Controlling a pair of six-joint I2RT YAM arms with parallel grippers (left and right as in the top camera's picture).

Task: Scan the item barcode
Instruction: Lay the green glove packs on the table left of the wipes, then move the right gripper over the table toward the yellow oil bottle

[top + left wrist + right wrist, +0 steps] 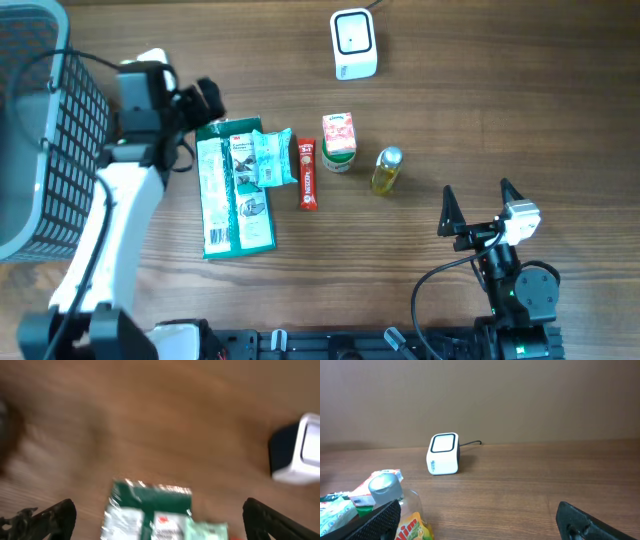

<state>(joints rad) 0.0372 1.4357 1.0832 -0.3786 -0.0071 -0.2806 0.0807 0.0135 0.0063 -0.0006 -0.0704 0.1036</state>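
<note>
step (judged): pick item for scan | left gripper (159, 510) jaws wide, empty, at top edge of green packet (235, 190), centre-left | right gripper (477, 192) wide, empty, lower right | scanner (353, 42) upper centre | tip: pinch packet edge, keep barcode uncovered, face it to scanner window

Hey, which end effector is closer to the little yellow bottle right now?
Right. The right end effector is a short gap from the yellow bottle; the left end effector is far across, at the green package.
</note>
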